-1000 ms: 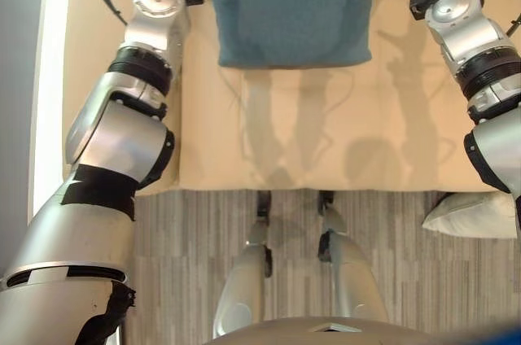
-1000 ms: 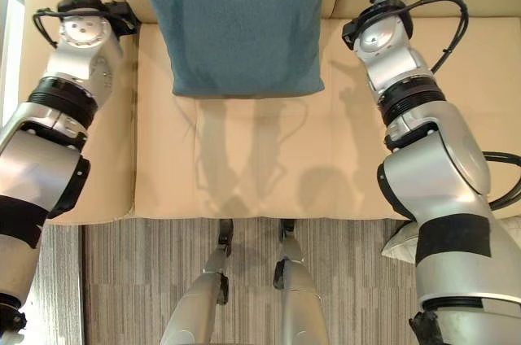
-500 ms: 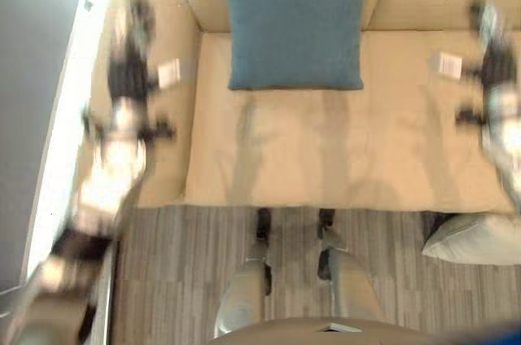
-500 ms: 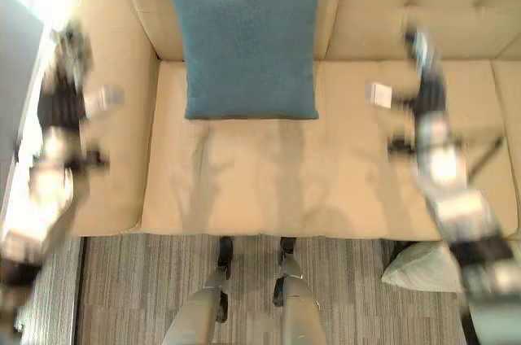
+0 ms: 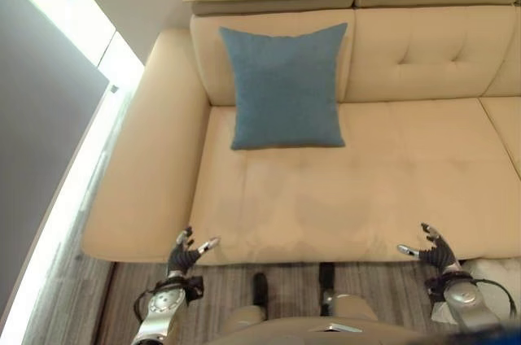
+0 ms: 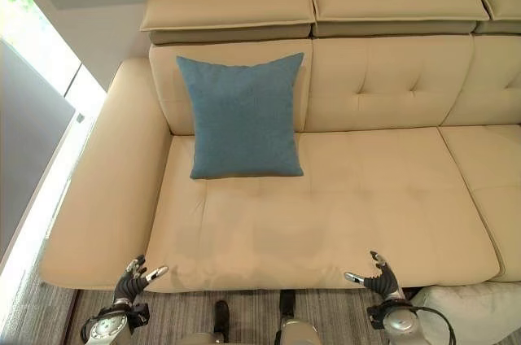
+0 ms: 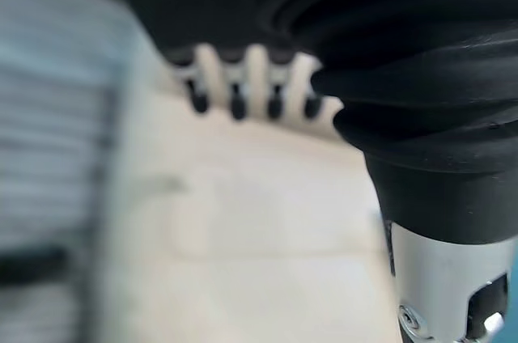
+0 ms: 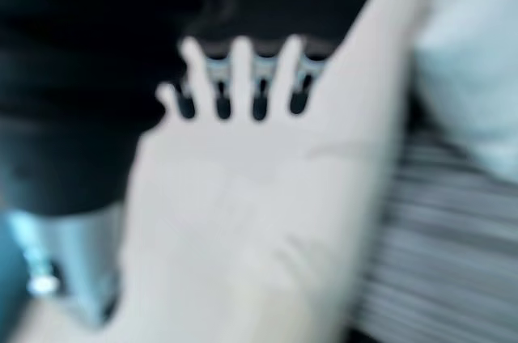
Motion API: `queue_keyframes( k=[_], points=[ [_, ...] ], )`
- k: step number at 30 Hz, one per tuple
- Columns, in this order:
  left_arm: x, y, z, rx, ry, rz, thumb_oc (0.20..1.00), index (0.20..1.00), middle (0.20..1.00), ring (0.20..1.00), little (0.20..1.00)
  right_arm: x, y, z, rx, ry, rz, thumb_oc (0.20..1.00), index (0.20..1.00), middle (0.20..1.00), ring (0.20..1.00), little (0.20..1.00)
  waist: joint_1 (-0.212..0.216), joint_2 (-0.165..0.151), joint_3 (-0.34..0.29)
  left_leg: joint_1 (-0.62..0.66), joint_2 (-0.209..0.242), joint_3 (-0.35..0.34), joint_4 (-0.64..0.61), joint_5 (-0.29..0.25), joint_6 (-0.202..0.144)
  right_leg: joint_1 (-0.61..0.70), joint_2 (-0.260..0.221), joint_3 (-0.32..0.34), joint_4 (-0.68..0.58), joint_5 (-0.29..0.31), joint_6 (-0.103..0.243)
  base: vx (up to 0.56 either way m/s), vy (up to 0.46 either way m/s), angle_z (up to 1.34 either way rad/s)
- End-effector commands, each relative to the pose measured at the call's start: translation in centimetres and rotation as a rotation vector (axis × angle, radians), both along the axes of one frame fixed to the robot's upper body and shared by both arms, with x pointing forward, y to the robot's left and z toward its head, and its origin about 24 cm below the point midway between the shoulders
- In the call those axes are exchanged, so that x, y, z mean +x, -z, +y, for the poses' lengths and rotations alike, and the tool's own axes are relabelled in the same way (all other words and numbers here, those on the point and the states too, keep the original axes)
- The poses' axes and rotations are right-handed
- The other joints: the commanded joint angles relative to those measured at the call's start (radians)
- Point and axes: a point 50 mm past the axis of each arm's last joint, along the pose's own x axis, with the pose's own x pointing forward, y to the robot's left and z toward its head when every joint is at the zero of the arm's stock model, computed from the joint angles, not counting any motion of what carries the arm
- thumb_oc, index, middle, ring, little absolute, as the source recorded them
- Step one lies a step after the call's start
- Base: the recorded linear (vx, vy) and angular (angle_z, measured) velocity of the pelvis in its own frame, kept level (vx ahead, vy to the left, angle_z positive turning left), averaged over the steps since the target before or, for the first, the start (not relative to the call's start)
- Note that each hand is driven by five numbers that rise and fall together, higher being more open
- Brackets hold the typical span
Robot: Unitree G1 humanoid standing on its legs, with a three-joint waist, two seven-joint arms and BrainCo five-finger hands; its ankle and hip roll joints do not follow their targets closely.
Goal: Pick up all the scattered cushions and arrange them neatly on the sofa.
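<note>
Blue cushion (image 6: pixel 241 115) propped upright against sofa (image 6: pixel 366 215) backrest at 11 o'clock. White cushion (image 6: pixel 472 312) on floor at 5 o'clock, beside right hand (image 6: pixel 379 280). Left hand (image 6: pixel 133 280) likewise open, empty. Probably soft, light, squashy; best taken by opposite edges.

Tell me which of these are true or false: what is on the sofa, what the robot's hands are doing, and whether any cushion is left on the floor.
1. A blue cushion stands against the backrest of the beige sofa. True.
2. The left hand grips the blue cushion. False: its fingers are spread and hold nothing, near the seat's front edge.
3. The right hand is open and holds nothing. True.
4. Every cushion is on the sofa. False: a white cushion lies on the floor by the right hand.
5. The blue cushion lies flat on the armrest. False: it rests on the seat.
</note>
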Motion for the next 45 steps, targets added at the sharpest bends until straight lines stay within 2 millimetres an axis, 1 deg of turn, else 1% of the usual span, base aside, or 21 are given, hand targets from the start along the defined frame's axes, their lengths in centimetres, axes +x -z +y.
queue_keyframes(
  k=[1, 6, 10, 12, 16, 19, 25, 27, 28, 29, 31, 32, 34, 35, 36, 39, 40, 41, 42, 43, 45],
  points=[
    [0.2, 0.5, 0.9, 0.073, 0.048, 0.100, 1.000, 1.000, 1.000, 1.000, 1.000, -0.4, 0.4, -0.6, -0.039, -0.012, 0.067, 1.000, 1.000, 1.000, 1.000, 1.000, 0.009, -0.041, -0.025, 0.041, -0.031, 0.019, 0.004, 0.003, -0.027, 0.064, -0.027, 0.017, 0.019, -0.016, 0.082, -0.03, -0.043, -0.08],
    [-4.3, 2.0, 1.5, 0.060, 0.054, 0.312, 1.000, 1.000, 1.000, 1.000, 1.000, -5.4, 2.4, -0.4, 0.004, 0.089, 0.257, 1.000, 1.000, 1.000, 1.000, 1.000, 0.003, -0.042, -0.057, 0.082, -0.020, 0.033, 0.004, -0.002, -0.027, 0.104, -0.014, 0.035, 0.010, -0.028, 0.074, -0.03, -0.055, -0.13],
    [-4.3, 1.7, 2.5, 0.070, 0.043, 0.320, 1.000, 1.000, 1.000, 1.000, 1.000, -6.6, 2.8, 0.0, 0.033, 0.087, 0.289, 1.000, 1.000, 1.000, 1.000, 1.000, -0.007, -0.047, -0.045, 0.103, -0.003, 0.034, 0.006, 0.018, -0.038, 0.131, 0.004, 0.044, 0.013, -0.046, 0.057, -0.06, -0.096, -0.02],
    [-3.2, 1.3, 2.7, 0.096, 0.096, 0.291, 1.000, 1.000, 1.000, 1.000, 1.000, -6.4, 2.7, 0.0, 0.043, 0.068, 0.286, 1.000, 1.000, 1.000, 1.000, 1.000, -0.011, -0.059, -0.041, 0.095, 0.000, 0.008, 0.065, 0.010, -0.034, 0.130, 0.011, 0.070, 0.010, -0.039, 0.054, -0.12, -0.071, -0.01],
    [-2.7, 1.3, 2.6, 0.078, 0.101, 0.278, 1.000, 1.000, 1.000, 1.000, 1.000, -5.9, 2.4, -0.7, 0.007, 0.013, 0.315, 1.000, 1.000, 1.000, 1.000, 1.000, 0.006, -0.076, -0.035, 0.083, -0.050, -0.102, 0.207, -0.055, -0.025, 0.094, 0.000, 0.125, 0.027, -0.010, 0.060, -0.16, 0.045, -0.49],
    [-2.3, 1.1, 3.0, 0.060, 0.059, 0.253, 1.000, 1.000, 1.000, 1.000, 1.000, -5.3, 1.9, -1.6, -0.019, -0.003, 0.324, 1.000, 1.000, 1.000, 1.000, 1.000, 0.010, -0.054, -0.032, 0.126, -0.066, -0.171, 0.197, -0.089, -0.009, 0.027, -0.001, 0.176, 0.073, 0.010, 0.087, -0.19, 0.154, -0.84],
    [-0.9, 0.4, 3.8, 0.067, 0.108, 0.226, 1.000, 1.000, 1.000, 1.000, 1.000, -4.3, 1.9, -1.3, -0.013, -0.062, 0.345, 1.000, 1.000, 1.000, 1.000, 1.000, 0.008, -0.079, -0.007, 0.133, -0.128, -0.079, 0.114, -0.155, 0.051, -0.079, -0.044, 0.227, 0.064, 0.124, 0.161, -0.23, 0.196, -0.72],
    [0.4, -0.5, 5.0, 0.080, 0.092, 0.185, 1.000, 1.000, 1.000, 1.000, 1.000, -3.6, 2.0, -0.8, 0.012, -0.047, 0.330, 1.000, 1.000, 1.000, 1.000, 1.000, 0.010, -0.086, 0.009, 0.112, -0.142, -0.049, 0.110, -0.146, 0.064, -0.121, -0.054, 0.198, 0.060, 0.139, 0.176, -0.42, 0.198, -1.15],
    [0.8, -0.9, 5.5, 0.094, 0.103, 0.177, 1.000, 1.000, 1.000, 1.000, 1.000, -3.3, 2.0, -0.6, 0.015, -0.047, 0.328, 1.000, 1.000, 1.000, 1.000, 1.000, 0.036, -0.068, 0.022, 0.086, -0.130, -0.023, 0.118, -0.127, 0.073, -0.107, -0.069, 0.064, 0.161, 0.052, 0.141, -0.58, 0.220, -0.98],
    [0.5, -1.0, 6.1, 0.099, 0.123, 0.197, 1.000, 1.000, 1.000, 1.000, 1.000, -3.6, 2.2, -0.5, 0.022, -0.057, 0.342, 1.000, 1.000, 1.000, 1.000, 1.000, 0.044, -0.054, 0.018, 0.076, -0.121, -0.006, 0.104, -0.102, 0.085, -0.080, -0.054, 0.027, 0.286, -0.025, 0.108, -0.42, 0.157, -0.98],
    [-0.2, -0.9, 6.3, 0.089, 0.127, 0.223, 1.000, 1.000, 1.000, 1.000, 1.000, -4.1, 2.3, -0.5, 0.036, -0.044, 0.353, 1.000, 1.000, 1.000, 1.000, 1.000, 0.050, -0.048, -0.001, 0.074, -0.113, 0.006, 0.087, -0.089, 0.093, -0.037, -0.043, 0.014, 0.324, -0.075, 0.094, -0.22, 0.041, -1.05],
    [-1.3, -0.6, 6.5, 0.071, 0.114, 0.252, 1.000, 1.000, 1.000, 1.000, 1.000, -4.5, 2.5, -0.3, 0.048, -0.032, 0.364, 1.000, 1.000, 1.000, 1.000, 1.000, 0.074, -0.040, -0.023, 0.063, -0.105, 0.042, 0.076, -0.079, 0.096, 0.030, -0.053, -0.034, 0.341, -0.122, 0.085, -0.20, -0.029, -0.86],
    [-1.6, -0.5, 6.6, 0.068, 0.107, 0.260, 1.000, 1.000, 1.000, 1.000, 1.000, -4.7, 2.6, -0.3, 0.053, -0.027, 0.368, 1.000, 1.000, 1.000, 1.000, 1.000, 0.085, -0.039, -0.032, 0.057, -0.102, 0.061, 0.078, -0.076, 0.094, 0.058, -0.061, -0.061, 0.334, -0.132, 0.087, -0.14, -0.066, -0.82],
    [-2.2, -0.5, 6.8, 0.064, 0.097, 0.274, 1.000, 1.000, 1.000, 1.000, 1.000, -4.8, 2.7, -0.1, 0.050, -0.036, 0.382, 1.000, 1.000, 1.000, 1.000, 1.000, 0.112, -0.050, -0.045, 0.045, -0.096, 0.103, 0.079, -0.069, 0.082, 0.112, -0.072, -0.112, 0.247, -0.126, 0.094, -0.11, -0.159, -1.00],
    [-2.2, -0.6, 7.1, 0.069, 0.103, 0.279, 1.000, 1.000, 1.000, 1.000, 1.000, -4.4, 2.7, 0.2, 0.066, -0.031, 0.365, 1.000, 1.000, 1.000, 1.000, 1.000, 0.104, -0.058, -0.044, 0.043, -0.091, 0.106, 0.086, -0.068, 0.076, 0.113, -0.042, -0.060, 0.210, -0.130, 0.094, -0.12, -0.203, -0.87],
    [-1.3, -1.0, 7.4, 0.079, 0.129, 0.260, 1.000, 1.000, 1.000, 1.000, 1.000, -4.5, 2.7, 0.1, 0.075, -0.011, 0.354, 1.000, 1.000, 1.000, 1.000, 1.000, 0.085, -0.073, -0.033, 0.013, -0.070, 0.124, 0.152, -0.072, 0.050, 0.122, -0.020, -0.030, 0.147, -0.116, 0.077, -0.08, -0.191, -0.48],
    [0.7, 0.6, 1.5, 0.024, 0.223, 0.198, 1.000, 1.000, 1.000, 1.000, 1.000, -4.8, 3.1, 1.2, 0.090, 0.005, 0.349, 1.000, 1.000, 1.000, 1.000, 1.000, 0.084, -0.083, -0.021, 0.008, -0.063, 0.117, 0.174, -0.079, 0.045, 0.135, -0.012, -0.031, 0.128, -0.113, 0.068, -0.10, -0.189, 0.28],
    [1.5, 0.7, -0.1, 0.034, 0.296, 0.188, 1.000, 1.000, 1.000, 1.000, 1.000, -4.3, 3.2, 1.6, 0.102, 0.006, 0.327, 1.000, 1.000, 1.000, 1.000, 1.000, 0.086, -0.092, -0.014, -0.003, -0.063, 0.098, 0.194, -0.078, 0.042, 0.135, -0.007, -0.028, 0.114, -0.108, 0.064, -0.19, -0.203, 0.32],
    [1.9, 0.9, -1.6, 0.028, 0.312, 0.165, 1.000, 1.000, 1.000, 1.000, 1.000, -4.3, 3.2, 1.8, 0.105, 0.028, 0.310, 1.000, 1.000, 1.000, 1.000, 1.000, 0.104, -0.104, 0.012, -0.031, -0.083, 0.005, 0.245, -0.072, 0.025, 0.135, 0.000, -0.005, 0.096, -0.092, 0.056, -0.17, -0.138, -0.10],
    [1.9, 0.9, -1.6, 0.028, 0.312, 0.165, 1.000, 1.000, 1.000, 1.000, 1.000, -4.3, 3.2, 1.8, 0.105, 0.028, 0.310, 1.000, 1.000, 1.000, 1.000, 1.000, 0.104, -0.104, 0.012, -0.032, -0.083, 0.004, 0.246, -0.072, 0.025, 0.136, 0.000, -0.006, 0.096, -0.092, 0.056, -0.16, -0.108, -0.36],
    [1.9, 1.1, -2.6, 0.015, 0.337, 0.172, 1.000, 1.000, 1.000, 1.000, 1.000, -4.6, 3.3, 1.8, 0.101, 0.036, 0.324, 1.000, 1.000, 1.000, 1.000, 1.000, 0.131, -0.110, 0.021, -0.027, -0.111, -0.131, 0.264, -0.086, 0.020, 0.131, 0.009, 0.032, 0.095, -0.083, 0.057, -0.07, -0.048, -0.50]
  ],
)
